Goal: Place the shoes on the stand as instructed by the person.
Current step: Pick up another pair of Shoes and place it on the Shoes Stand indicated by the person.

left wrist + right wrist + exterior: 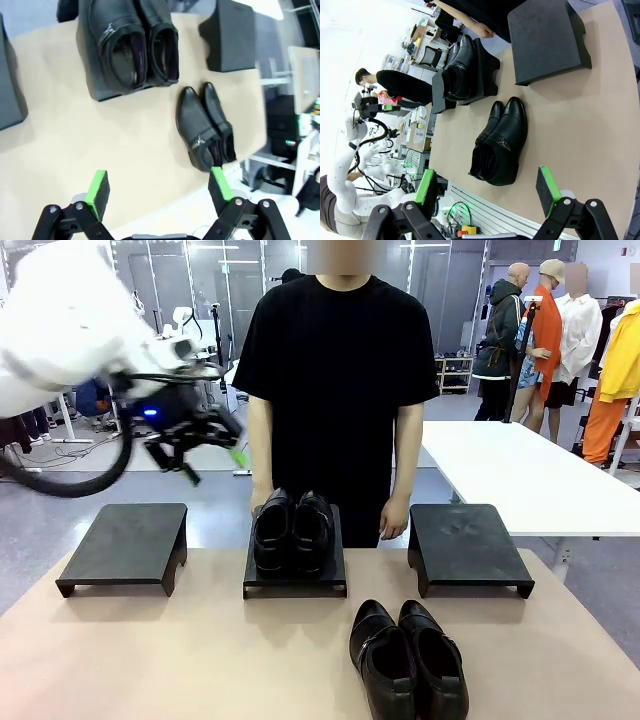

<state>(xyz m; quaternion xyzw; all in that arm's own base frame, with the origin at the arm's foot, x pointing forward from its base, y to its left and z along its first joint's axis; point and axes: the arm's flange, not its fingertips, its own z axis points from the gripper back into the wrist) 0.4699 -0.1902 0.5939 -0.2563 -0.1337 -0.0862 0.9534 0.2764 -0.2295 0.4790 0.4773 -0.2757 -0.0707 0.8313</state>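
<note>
A chunkier, round-toed pair of black shoes (292, 530) sits on the middle black stand (296, 583), also seen in the left wrist view (132, 47). The slimmer pair of shoes (408, 660) lies side by side on the tan table near its front edge, right of centre (205, 127) (500, 142). My left gripper (212, 462) hangs open and empty in the air above the left stand (125, 540); its green pads (97, 187) stand wide apart. The right gripper (486, 187) is open too, high over the table's near edge. The person (335, 360) stands behind the middle stand with hands (395, 525) lowered at the far edge.
The right stand (468, 545) and the left stand are both bare. A white table (520, 475) stands behind at the right, with clothed mannequins beyond it. Bare tabletop (150, 650) stretches in front of the left and middle stands.
</note>
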